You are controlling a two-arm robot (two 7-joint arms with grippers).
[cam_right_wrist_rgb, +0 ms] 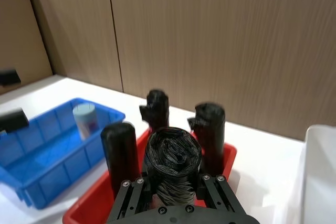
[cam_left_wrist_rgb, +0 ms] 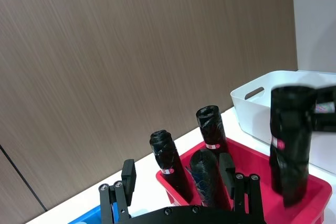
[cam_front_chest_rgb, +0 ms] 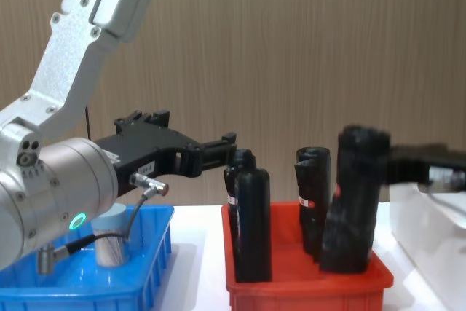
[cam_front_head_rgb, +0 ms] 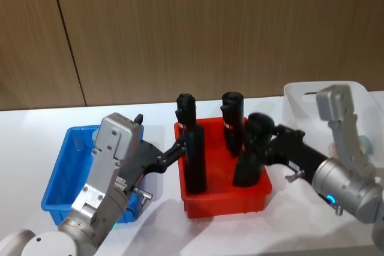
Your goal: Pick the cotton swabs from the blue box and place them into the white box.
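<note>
The task looks partly done: one cotton swab jar point(cam_right_wrist_rgb: 85, 119), a small clear plastic cylinder with a pale blue lid, stands in the bright blue ribbed plastic box point(cam_front_head_rgb: 63, 172) at the bench's left end, and another is visible in the smooth white plastic box point(cam_front_head_rgb: 300, 97) at the right end. Between them, the red plastic bin point(cam_front_head_rgb: 225, 199) holds upright black rolls point(cam_front_head_rgb: 195, 160). The right gripper point(cam_front_head_rgb: 264, 142) has its fingers clamped on one roll point(cam_front_head_rgb: 252, 151) over the red bin. The left gripper point(cam_front_head_rgb: 178, 148), fingers spread and empty, hovers at the red bin's left edge.
</note>
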